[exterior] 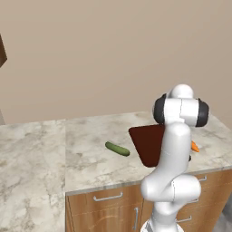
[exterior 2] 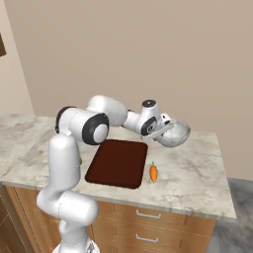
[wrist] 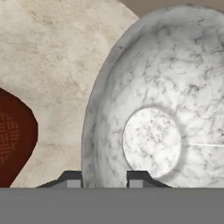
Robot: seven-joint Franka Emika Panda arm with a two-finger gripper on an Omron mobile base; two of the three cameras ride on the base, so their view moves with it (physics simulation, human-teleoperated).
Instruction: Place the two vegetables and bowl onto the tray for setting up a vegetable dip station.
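1. The counter [exterior 2: 197,163], marbled stone over wooden drawers, carries everything, so the arm can reach it all from one stance.
2. The tray [exterior 2: 117,162] lies flat near the front edge with nothing on it yet; it sits between the vegetables, handy for each drop.
3. The bowl [exterior 2: 174,133] stands just beyond the tray's far right corner, tilted in the right base view, likely because its rim is gripped from one side.
4. The claw [wrist: 104,178] straddles the bowl's near rim, one finger inside and one outside, clamped on the wall.
5. The cucumber [exterior: 117,148] lies on the counter left of the tray.
6. The carrot [exterior 2: 153,172] lies just right of the tray.
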